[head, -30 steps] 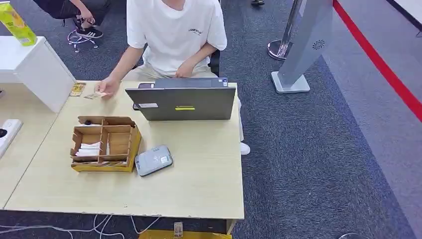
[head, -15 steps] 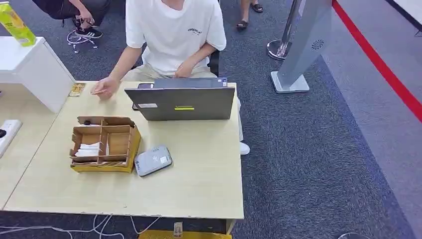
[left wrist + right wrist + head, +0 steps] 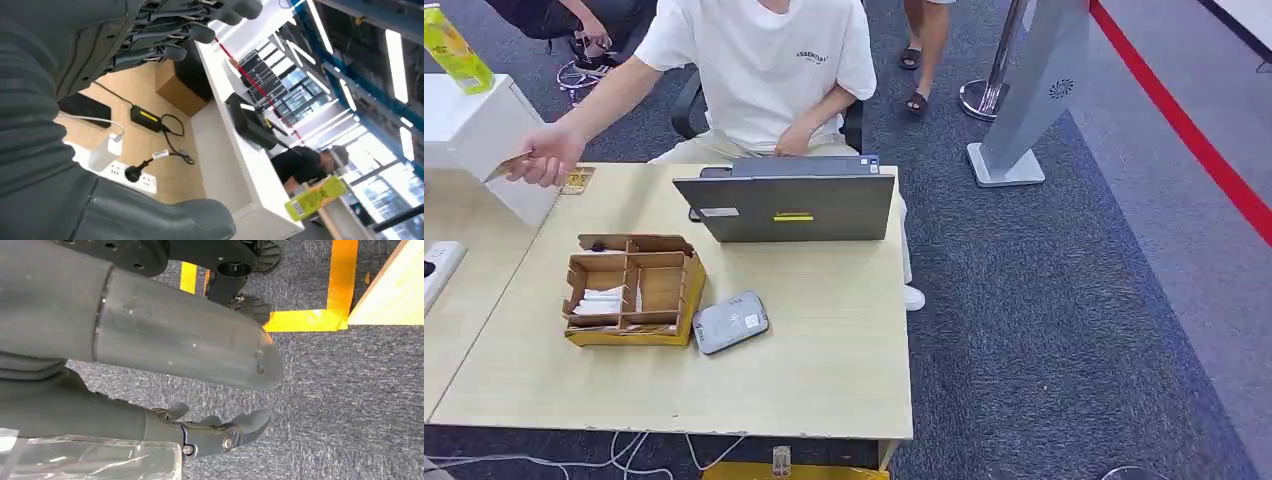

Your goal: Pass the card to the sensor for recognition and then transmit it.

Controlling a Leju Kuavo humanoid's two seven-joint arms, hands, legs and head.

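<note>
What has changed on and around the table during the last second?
The seated person's hand, holding a card, moved from the table beside the laptop out past the table's left edge. A second person's legs walked in behind. The cardboard organizer and grey card reader stayed put.

From the head view I see a pale wooden table [image 3: 824,370] with bare surface along its near edge and right half. The cardboard divider box [image 3: 632,290] stands left of centre, with the grey card reader [image 3: 731,322] touching its near right corner. An open laptop [image 3: 786,205] blocks the far edge, and a seated person [image 3: 764,70] is behind it. That person's hand [image 3: 549,160] reaches out over the far left corner, holding a card [image 3: 506,167] beside a white cabinet [image 3: 489,140].
</note>
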